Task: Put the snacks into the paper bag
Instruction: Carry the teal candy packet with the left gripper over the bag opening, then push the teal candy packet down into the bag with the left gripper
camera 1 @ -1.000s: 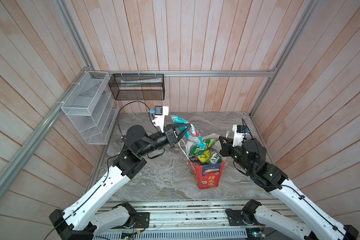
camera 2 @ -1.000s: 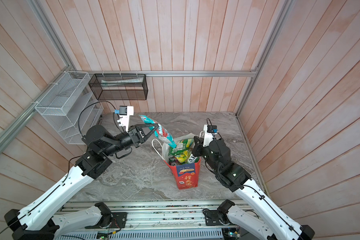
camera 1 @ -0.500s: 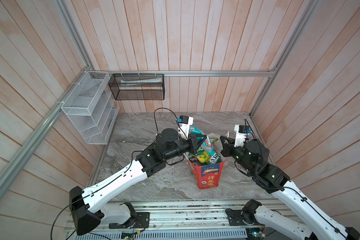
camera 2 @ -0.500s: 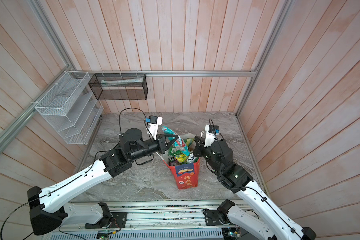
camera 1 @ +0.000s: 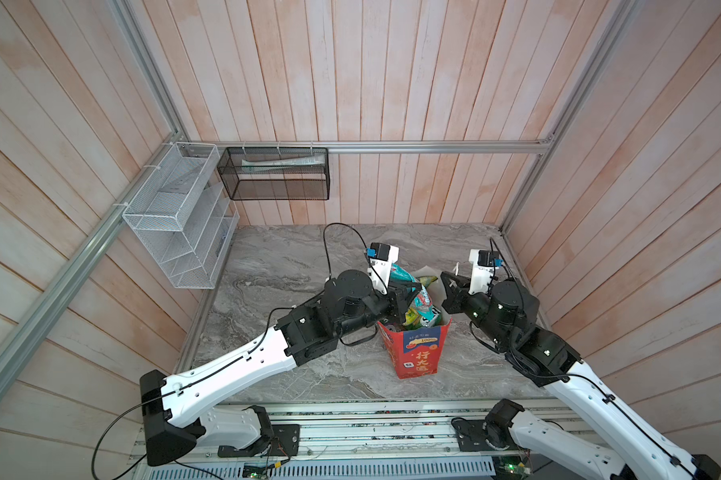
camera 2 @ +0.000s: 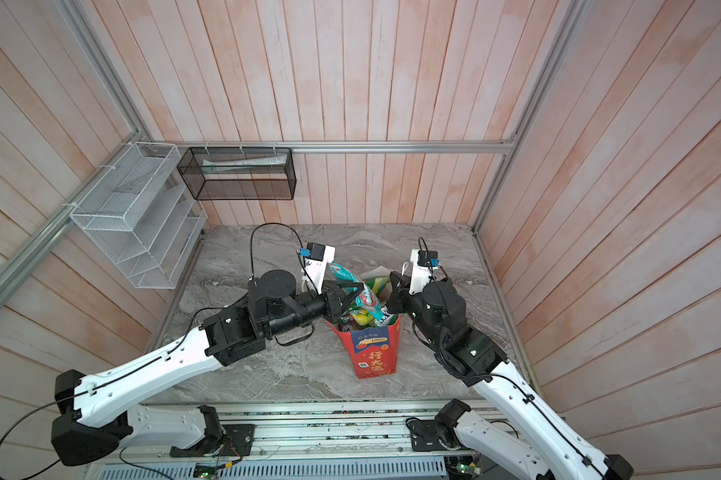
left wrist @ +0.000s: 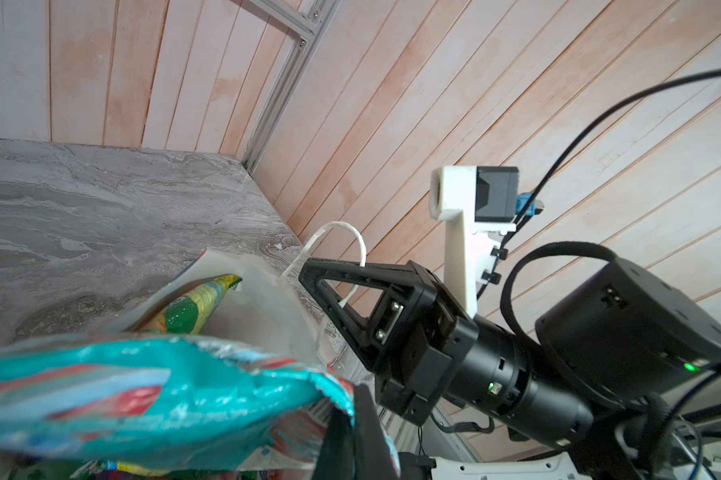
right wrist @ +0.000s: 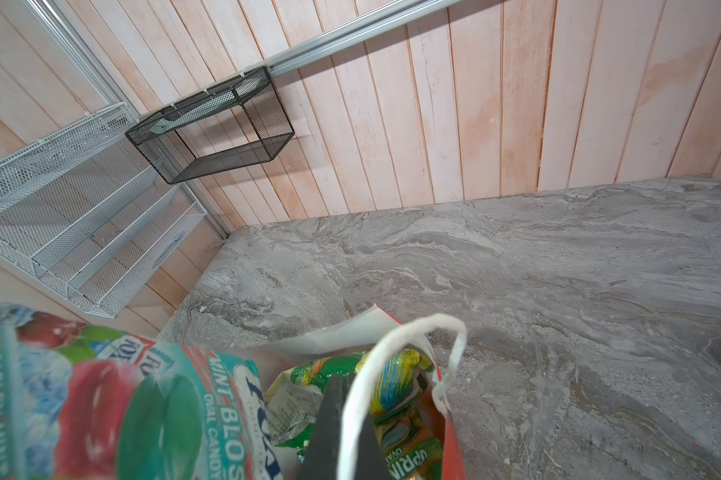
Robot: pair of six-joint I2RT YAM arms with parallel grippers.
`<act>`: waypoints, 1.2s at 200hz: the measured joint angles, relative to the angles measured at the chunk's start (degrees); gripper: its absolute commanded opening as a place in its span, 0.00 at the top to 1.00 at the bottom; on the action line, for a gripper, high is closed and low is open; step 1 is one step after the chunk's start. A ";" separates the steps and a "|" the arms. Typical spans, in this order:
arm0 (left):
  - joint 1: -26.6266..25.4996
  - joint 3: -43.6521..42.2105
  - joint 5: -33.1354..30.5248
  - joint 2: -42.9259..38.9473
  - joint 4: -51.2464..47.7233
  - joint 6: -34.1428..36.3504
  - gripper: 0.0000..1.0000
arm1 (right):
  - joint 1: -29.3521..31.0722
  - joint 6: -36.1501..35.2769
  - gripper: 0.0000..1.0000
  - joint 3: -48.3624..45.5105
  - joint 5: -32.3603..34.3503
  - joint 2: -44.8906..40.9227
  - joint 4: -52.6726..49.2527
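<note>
Since the grey marbled surface [camera 1: 284, 266] around the tall red paper carrier bag [camera 1: 418, 353] shows no loose pouch, the job looks nearly done: green and yellow glossy candy pouches [right wrist: 396, 374] already fill the bag to its mouth. Last seems the teal glossy candy pouch [left wrist: 142, 386], clamped in the closed left end effector [camera 1: 411, 291] just above the bag's opening, not yet let go. At the bag's rim beside a white cord handle [right wrist: 433, 319], the right end effector [camera 1: 446, 279] is closed too; whether it pinches the paper I cannot tell
</note>
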 measured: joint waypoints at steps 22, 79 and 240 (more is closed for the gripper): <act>-0.02 0.00 -0.55 0.00 -0.20 0.04 1.00 | 0.00 0.00 1.00 0.00 0.00 -0.11 0.00; -0.11 0.00 -2.54 0.00 -1.51 1.09 1.00 | 0.00 0.02 1.00 0.00 -0.04 -0.55 0.00; -0.22 1.97 -4.81 3.93 -3.61 3.26 1.00 | 0.00 0.02 1.00 -0.22 -0.09 -0.09 0.07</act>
